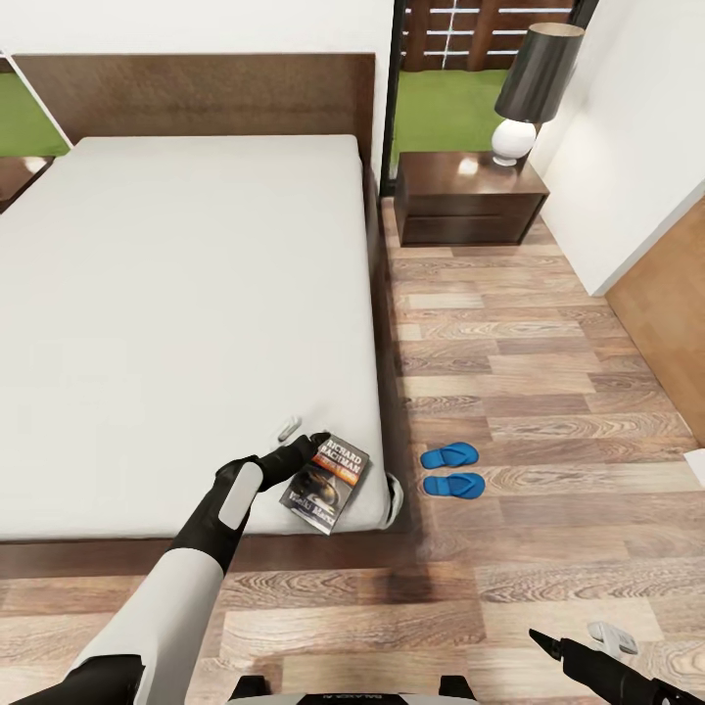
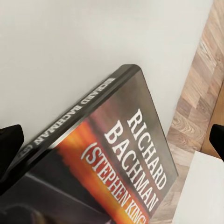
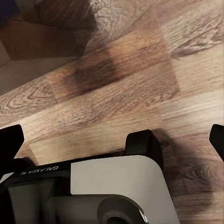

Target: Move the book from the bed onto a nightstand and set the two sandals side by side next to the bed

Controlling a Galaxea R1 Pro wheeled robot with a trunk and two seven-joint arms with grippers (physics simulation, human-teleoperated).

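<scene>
Grey mattress of the bed (image 1: 176, 323) bears the book (image 1: 327, 482), left gripper (image 1: 299, 441) spread wide over it

A bedroom in a home.
A large bed (image 1: 186, 323) with dark wood headboard (image 1: 196, 95) and grey mattress, a nightstand (image 1: 468, 199) carrying a lamp (image 1: 534, 88), white walls, wood-plank floor (image 1: 548, 392) and 2 blue sandals (image 1: 451, 469) show it.
</scene>
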